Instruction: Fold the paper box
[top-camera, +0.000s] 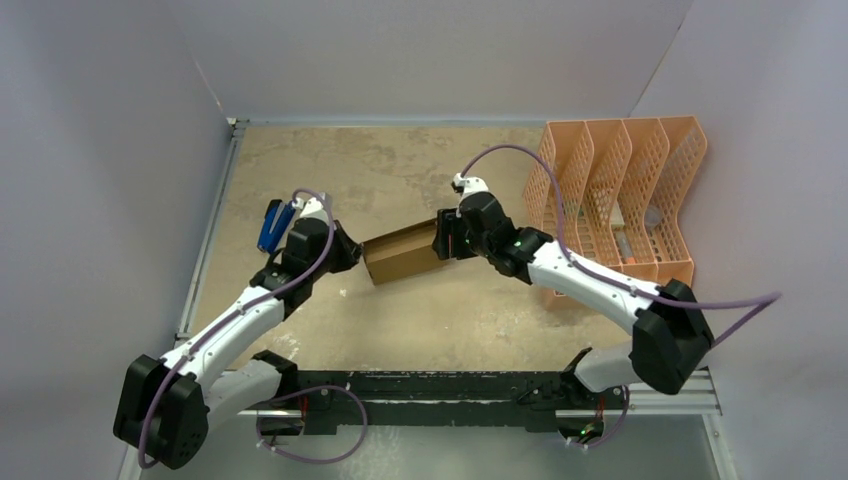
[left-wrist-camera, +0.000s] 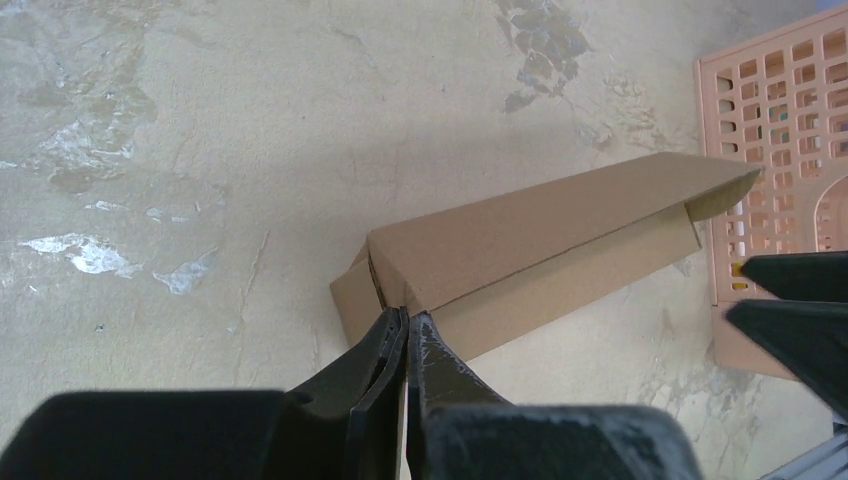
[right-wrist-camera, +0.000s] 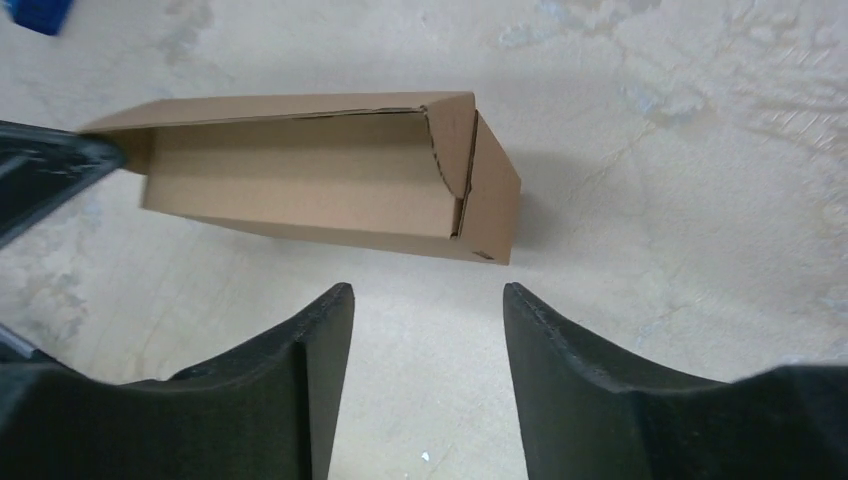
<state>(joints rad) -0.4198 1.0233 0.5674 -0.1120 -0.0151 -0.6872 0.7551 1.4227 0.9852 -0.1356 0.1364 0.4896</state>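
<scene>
The paper box (top-camera: 405, 252) is a brown cardboard box, partly folded, with its long lid flap (left-wrist-camera: 540, 225) standing ajar. It hangs a little above the table between the two arms. My left gripper (left-wrist-camera: 407, 315) is shut on the box's left end corner, pinching a thin edge of cardboard (top-camera: 352, 255). My right gripper (right-wrist-camera: 428, 290) is open, its fingers spread with only table between them. The box's right end (right-wrist-camera: 490, 205) lies just beyond its tips, apart from them. From the top the right gripper (top-camera: 440, 240) sits at that end.
A peach-orange perforated file organizer (top-camera: 620, 190) stands at the right, behind the right arm, and shows at the edge of the left wrist view (left-wrist-camera: 780, 110). A blue object (top-camera: 272, 225) lies left of the left wrist. Grey walls enclose the table on three sides.
</scene>
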